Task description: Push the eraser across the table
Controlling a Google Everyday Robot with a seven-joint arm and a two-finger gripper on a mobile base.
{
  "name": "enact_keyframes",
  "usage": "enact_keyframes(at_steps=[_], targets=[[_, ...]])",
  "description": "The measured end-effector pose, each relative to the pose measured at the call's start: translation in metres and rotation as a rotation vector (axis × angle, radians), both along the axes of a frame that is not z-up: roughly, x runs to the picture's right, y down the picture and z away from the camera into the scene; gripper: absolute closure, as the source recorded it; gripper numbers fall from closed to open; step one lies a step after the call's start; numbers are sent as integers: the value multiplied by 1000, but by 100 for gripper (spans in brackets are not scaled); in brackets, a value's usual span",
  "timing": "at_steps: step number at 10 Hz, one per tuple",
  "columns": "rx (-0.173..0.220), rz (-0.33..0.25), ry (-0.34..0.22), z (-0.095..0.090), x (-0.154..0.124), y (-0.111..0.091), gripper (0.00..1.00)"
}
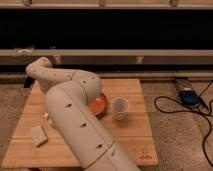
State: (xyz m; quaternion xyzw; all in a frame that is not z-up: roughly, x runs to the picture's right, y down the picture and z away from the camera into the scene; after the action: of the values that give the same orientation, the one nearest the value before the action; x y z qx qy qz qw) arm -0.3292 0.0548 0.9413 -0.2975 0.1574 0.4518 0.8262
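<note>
The low table (131,134) with a light wooden plank top fills the middle of the camera view. My white arm (75,115) rises from the bottom centre, bends at the far left and covers much of the table's left half. My gripper is hidden behind the arm, so it does not show. The black eraser is hidden or out of view.
An orange bowl (99,104) sits mid-table, partly behind the arm, with a white cup (119,107) just right of it. A pale beige block (38,135) lies at the front left. A blue device (189,96) and black cables (176,111) lie on the floor to the right.
</note>
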Motion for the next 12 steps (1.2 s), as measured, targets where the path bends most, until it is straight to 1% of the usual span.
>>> enact_keyframes(at_steps=[5, 9, 12], targets=[[2, 5, 30, 5, 20, -6, 100], [-8, 5, 63, 10, 39, -8, 100], [-24, 13, 89, 15, 57, -8, 100]])
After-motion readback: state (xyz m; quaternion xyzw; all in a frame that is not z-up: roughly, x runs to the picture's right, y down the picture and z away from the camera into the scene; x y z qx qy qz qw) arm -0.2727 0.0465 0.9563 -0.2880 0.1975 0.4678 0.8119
